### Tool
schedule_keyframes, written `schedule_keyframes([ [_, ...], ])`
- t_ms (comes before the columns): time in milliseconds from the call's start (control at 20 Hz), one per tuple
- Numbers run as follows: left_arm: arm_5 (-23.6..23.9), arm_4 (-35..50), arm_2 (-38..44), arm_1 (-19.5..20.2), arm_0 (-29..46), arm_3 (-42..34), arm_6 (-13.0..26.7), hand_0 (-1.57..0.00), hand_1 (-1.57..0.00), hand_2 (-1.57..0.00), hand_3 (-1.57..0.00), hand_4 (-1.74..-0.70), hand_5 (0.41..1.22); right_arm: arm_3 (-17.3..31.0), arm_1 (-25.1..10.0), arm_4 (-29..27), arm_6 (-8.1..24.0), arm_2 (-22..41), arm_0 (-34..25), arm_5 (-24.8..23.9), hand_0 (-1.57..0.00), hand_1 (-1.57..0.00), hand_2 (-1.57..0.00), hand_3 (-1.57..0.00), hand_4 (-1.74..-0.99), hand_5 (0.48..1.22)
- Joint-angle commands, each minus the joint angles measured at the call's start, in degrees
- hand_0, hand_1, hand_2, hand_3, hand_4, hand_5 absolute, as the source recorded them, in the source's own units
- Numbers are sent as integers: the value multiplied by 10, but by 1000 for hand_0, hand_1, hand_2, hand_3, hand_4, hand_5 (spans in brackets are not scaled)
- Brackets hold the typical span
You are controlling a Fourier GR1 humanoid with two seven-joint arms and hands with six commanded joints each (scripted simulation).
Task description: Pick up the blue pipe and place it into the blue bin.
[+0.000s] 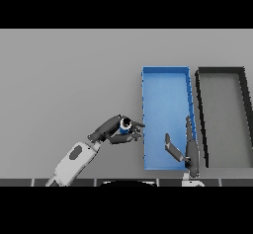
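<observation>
- We see the left robot hand (114,131) with its fingers and thumb curled around the blue pipe (124,127); the pipe is gripped between them, just beside the left wall of the blue bin (166,76), but not over it.
- We cannot tell for sure if the pipe is lifted from the grey surface (69,80) or touches it; we judge that it is carried.
- The right robot hand (188,151) shows at the near right part of the blue bin, with fingers straight and holding nothing.
- A black bin (221,70) stands to the right of the blue one, close to it.
- In our judgement the step in hand is the transport: the grasp is made, the placing is not yet done.
- The next move calls for bringing the pipe to the right, above the bin's left wall, and then opening the fingers over the blue floor.
</observation>
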Motion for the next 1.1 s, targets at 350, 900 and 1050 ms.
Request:
schedule_keyframes([
  [350, -3, -5, 5, -9, -9, 6, 7, -1571, -1571, -1571, -1443, -1731, 1221, -140, -65, -197, 41, 6, -7, 153, 1, 1, 1, 1, -1292, 525],
  [900, -14, -17, 5, -14, -19, 15, 12, -1571, -1571, -1571, -1439, -1730, 1221, -154, -113, -255, 262, 81, -258, 248, 1, 1, 1, 1, -1324, 488],
  [1050, -25, -13, 6, -13, -16, 12, -9, -1571, -1571, -1571, -1469, -1670, 1221, -136, -108, -263, 269, 94, -318, 261, 1, 1, 1, 1, -1288, 502],
])
